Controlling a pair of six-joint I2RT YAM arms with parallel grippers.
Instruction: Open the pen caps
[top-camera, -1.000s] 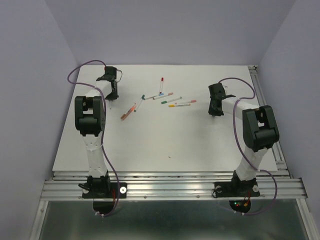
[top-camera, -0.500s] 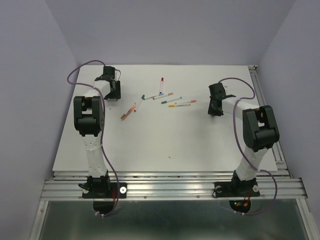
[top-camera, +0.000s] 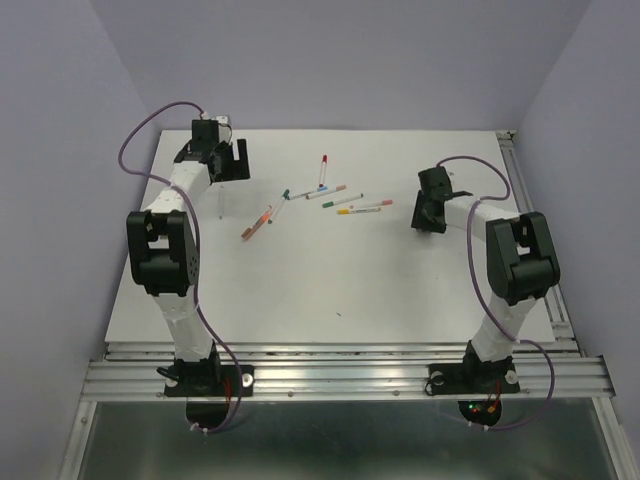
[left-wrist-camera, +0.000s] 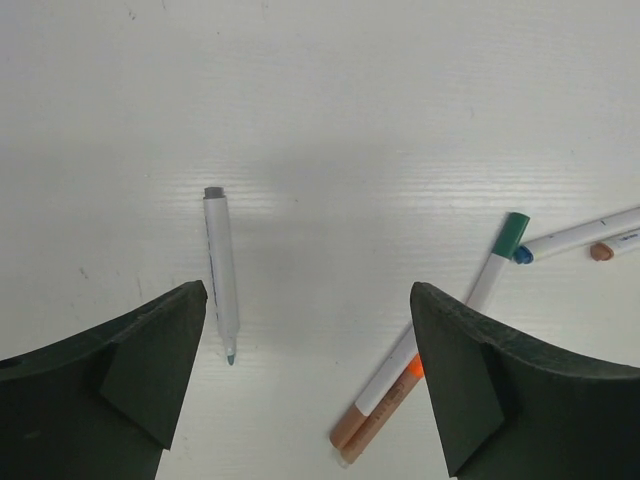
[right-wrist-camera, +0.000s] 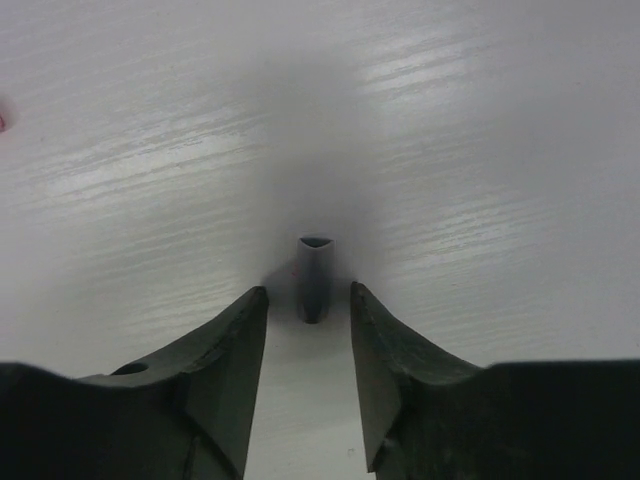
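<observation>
Two robot arms work at a white bench (top-camera: 330, 280) scattered with marker pens, shown from overhead and from each wrist. The left tool (left-wrist-camera: 308, 300) hangs at the far left of the bench, its fingers spread wide and holding nothing. Directly below it lies a loose white pen (left-wrist-camera: 222, 270) with its small teal tip bare, so this pen looks uncapped. On the right side, well apart from the pens, the right tool (right-wrist-camera: 308, 290) sits low over the bench with its fingers slightly parted. A small dark pen cap (right-wrist-camera: 313, 262) lies on the bench between the fingertips with a sliver of gap on each side, so it does not appear to be pinched. Toward the far middle of the bench lies a cluster of other pens (top-camera: 328, 193), among them one with a green cap (left-wrist-camera: 516, 230) and one with a red cap (top-camera: 323, 159). Judging by this, one cap is off and most of the caps are yet to be pulled.
</observation>
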